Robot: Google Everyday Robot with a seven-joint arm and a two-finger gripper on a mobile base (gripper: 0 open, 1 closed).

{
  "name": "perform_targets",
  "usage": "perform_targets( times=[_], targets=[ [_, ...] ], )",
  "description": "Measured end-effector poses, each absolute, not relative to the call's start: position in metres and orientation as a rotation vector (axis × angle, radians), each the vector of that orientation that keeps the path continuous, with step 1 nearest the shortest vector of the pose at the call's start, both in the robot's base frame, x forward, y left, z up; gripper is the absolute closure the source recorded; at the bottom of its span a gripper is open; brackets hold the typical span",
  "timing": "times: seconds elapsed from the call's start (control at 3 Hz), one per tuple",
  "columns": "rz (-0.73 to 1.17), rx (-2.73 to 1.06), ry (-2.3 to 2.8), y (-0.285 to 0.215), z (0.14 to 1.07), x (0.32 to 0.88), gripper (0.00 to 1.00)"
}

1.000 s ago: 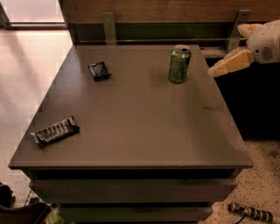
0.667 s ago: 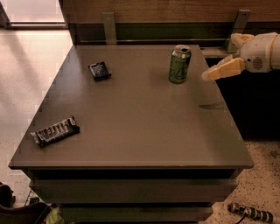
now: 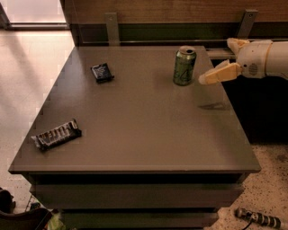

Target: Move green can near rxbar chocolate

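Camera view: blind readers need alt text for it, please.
A gripper, fingers open, hovers just right of an upright green can on a dark table. An rxbar chocolate lies at the front left, a small dark packet at the back left.

This looks like an indoor test space in an office-type building, not a home. A plain grey table (image 3: 135,134) stands on a pale speckled floor (image 3: 265,188). Behind the table runs a wood-panelled wall (image 3: 171,9) with metal brackets (image 3: 112,27) fixed to it. Strong light falls on the floor at the table's far left. On the table are only a drink can (image 3: 184,66), a wrapped bar (image 3: 56,134) and a small packet (image 3: 102,72). A robot's pincer (image 3: 216,60), fingers apart, hangs over the table's far right edge.
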State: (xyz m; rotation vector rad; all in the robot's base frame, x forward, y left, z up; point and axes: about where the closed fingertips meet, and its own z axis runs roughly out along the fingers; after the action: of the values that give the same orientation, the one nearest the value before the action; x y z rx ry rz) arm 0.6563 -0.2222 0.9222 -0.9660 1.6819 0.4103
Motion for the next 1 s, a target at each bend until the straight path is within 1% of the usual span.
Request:
perform_targets(
  times=[0.33,1.0],
  targets=[
    [0.429,-0.951,1.639,-0.216,0.920,0.668,0.00],
    [0.517,-0.896,1.533,-0.195,0.913,0.717,0.00]
  ],
)
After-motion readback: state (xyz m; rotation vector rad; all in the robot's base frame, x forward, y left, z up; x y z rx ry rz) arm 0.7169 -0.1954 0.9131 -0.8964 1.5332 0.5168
